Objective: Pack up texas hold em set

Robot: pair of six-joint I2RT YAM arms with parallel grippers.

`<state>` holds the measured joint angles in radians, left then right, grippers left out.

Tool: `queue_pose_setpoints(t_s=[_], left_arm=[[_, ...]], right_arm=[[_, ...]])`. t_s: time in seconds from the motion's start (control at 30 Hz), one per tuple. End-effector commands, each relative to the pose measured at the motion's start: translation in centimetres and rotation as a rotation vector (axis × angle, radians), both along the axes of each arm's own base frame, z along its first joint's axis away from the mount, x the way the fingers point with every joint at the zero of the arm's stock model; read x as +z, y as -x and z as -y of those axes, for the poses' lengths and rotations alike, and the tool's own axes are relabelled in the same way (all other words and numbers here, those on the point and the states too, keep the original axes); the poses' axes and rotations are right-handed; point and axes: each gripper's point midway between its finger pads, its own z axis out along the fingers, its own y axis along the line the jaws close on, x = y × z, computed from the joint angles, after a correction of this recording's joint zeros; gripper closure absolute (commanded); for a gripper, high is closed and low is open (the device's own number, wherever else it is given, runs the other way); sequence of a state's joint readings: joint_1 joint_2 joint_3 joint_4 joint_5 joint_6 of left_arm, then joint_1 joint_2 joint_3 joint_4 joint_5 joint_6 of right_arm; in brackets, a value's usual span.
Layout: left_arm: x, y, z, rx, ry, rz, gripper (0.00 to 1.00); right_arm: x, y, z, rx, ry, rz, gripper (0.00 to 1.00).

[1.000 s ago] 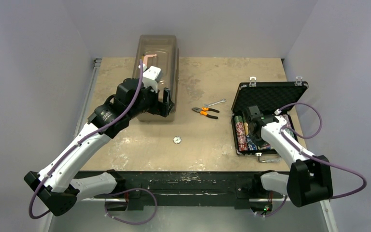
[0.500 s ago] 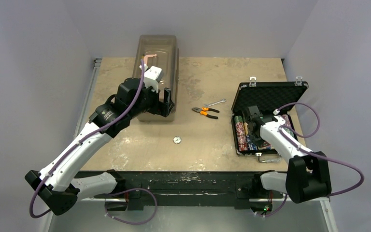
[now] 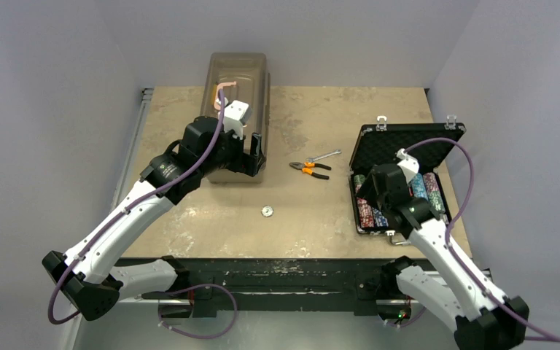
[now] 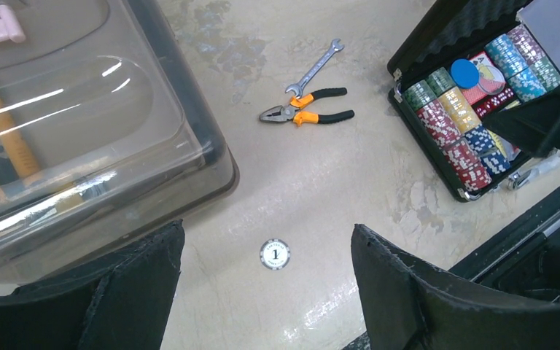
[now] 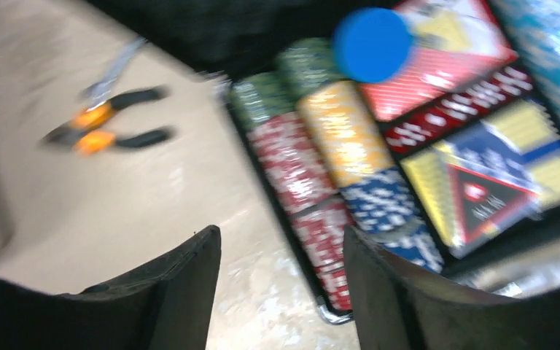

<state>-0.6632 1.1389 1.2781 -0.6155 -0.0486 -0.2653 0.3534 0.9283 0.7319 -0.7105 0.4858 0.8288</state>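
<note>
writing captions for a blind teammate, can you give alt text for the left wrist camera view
A lone round chip marked 1 lies on the table between the left arm's open jaws. Upper right, an open black case holds rows of poker chips; orange-handled pliers and a wrench lie centre, a translucent brown box left.

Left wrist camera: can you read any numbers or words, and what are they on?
"1": on the round white chip lying alone on the table.
Print on the things packed in the black case: too small to read.
</note>
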Motion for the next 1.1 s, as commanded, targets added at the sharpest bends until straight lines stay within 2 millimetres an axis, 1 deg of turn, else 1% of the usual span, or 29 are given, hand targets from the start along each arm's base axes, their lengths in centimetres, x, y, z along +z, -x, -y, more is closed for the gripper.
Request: queue_pose_setpoints(t_s=[0.0,0.07,0.1,0.13,0.23,0.27,0.37,0.5,0.57,0.63,0.7,0.77,0.87,0.97,1.07], left_arm=[[0.5,-0.4,0.7,-0.025,0.015,0.023,0.18],[0.4,-0.2,1.2,-0.054,0.029,0.017,0.16],[0.4,-0.1,1.5,-0.071,0.040,0.019,0.15],[0.4,0.2,2.1,-0.099,0.056,0.015,0.15],[-0.3,0.3,3.0,-0.136,0.081,-0.002,0.14],[-0.5,0.4,3.2,-0.144,0.082,-0.008,0.14],[-1.6,0.0,3.5,-0.134,0.065,-0.015,0.14],[-2.9,-0.1,3.6,-0.081,0.000,0.003,0.13],[-3.7,0.4,3.7,-0.042,-0.013,0.000,0.15],[-5.4,0.9,3.8,0.016,0.043,-0.044,0.17],[-7.8,1.6,3.9,0.094,0.145,-0.108,0.20],[-10.5,2.7,4.1,0.174,0.215,-0.166,0.23],[-14.1,4.4,4.3,0.300,0.263,-0.238,0.27],[-17.6,5.6,3.6,0.428,0.186,-0.308,0.28],[-19.8,5.8,1.8,0.574,0.048,-0.345,0.27]], right_arm=[[4.6,-1.3,-7.5,0.450,-0.170,0.299,0.29],[5.6,-0.8,-11.6,0.660,-0.297,0.390,0.12],[5.8,-0.3,-13.1,0.739,-0.355,0.402,0.09],[5.7,0.0,-14.2,0.787,-0.403,0.397,0.08],[4.6,0.9,-16.4,0.868,-0.508,0.368,0.06],[4.5,1.0,-16.9,0.892,-0.534,0.373,0.05],[4.0,1.3,-18.1,0.951,-0.569,0.358,0.05],[2.8,1.9,-19.1,0.991,-0.564,0.307,0.05],[2.0,2.3,-19.3,0.991,-0.556,0.283,0.05],[1.0,2.9,-19.3,0.990,-0.555,0.264,0.05],[0.0,3.3,-19.0,0.976,-0.552,0.249,0.05],[-1.0,3.4,-18.6,0.955,-0.540,0.226,0.06],[-1.9,3.1,-17.9,0.925,-0.490,0.190,0.06],[-2.1,2.6,-17.4,0.923,-0.433,0.175,0.07],[-2.1,2.5,-17.1,0.933,-0.399,0.163,0.07]])
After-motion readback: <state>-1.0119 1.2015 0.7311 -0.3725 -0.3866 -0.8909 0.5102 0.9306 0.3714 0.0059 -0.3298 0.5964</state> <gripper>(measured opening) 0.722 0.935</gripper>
